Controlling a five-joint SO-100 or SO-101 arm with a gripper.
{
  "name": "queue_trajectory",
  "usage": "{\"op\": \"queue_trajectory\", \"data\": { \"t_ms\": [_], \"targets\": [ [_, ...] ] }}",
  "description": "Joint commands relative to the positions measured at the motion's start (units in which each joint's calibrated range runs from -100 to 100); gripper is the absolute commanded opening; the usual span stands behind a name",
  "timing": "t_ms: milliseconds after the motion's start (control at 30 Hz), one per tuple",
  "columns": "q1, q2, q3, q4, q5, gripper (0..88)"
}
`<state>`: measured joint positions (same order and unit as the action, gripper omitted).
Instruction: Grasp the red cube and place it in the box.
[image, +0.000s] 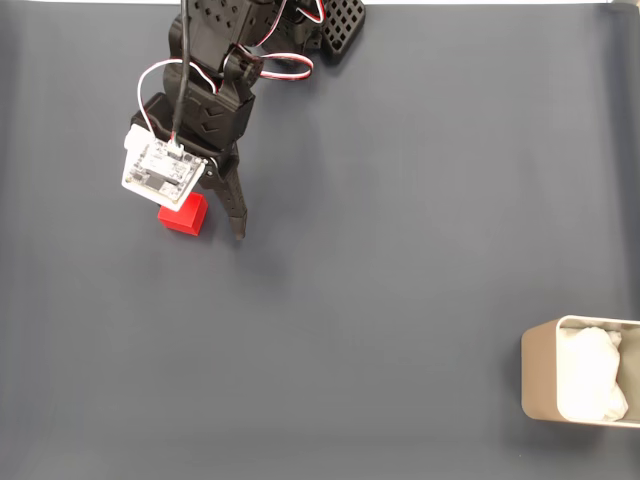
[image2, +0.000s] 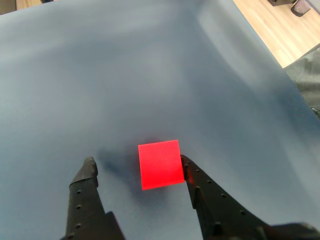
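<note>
Red matte small cube (image2: 159, 164) on grey tabletop (image2: 150, 75), lower centre of wrist view, between fingers of wide-open black claw (image2: 137, 165), touching right finger, ungripped; beige padded box (image: 580, 385) lower right of fixed view.

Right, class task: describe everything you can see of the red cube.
The red cube is small, bright red, plain and matte-looking with sharp edges. It sits flat on the dark grey-blue mat, between the fingers of the open gripper. In the wrist view the right finger looks to be touching its side; the left stands apart. In the fixed view the arm partly covers it.
</note>
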<state>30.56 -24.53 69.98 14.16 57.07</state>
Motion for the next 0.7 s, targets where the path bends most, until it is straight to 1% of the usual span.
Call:
{"op": "queue_trajectory", "data": {
  "t_ms": [0, 167, 300, 400, 667],
  "targets": [
    [-0.6, -0.2, -2.7, -0.7, -0.5, 37.8],
    [-0.6, -0.2, -3.0, -0.7, -0.6, 37.4],
    [-0.5, -0.2, -2.9, -0.6, -0.3, 35.3],
    [-0.4, -0.3, -2.6, -0.4, 0.1, 31.2],
    [-0.1, -0.7, -2.4, 0.3, 2.0, 14.7]
  ]
}}
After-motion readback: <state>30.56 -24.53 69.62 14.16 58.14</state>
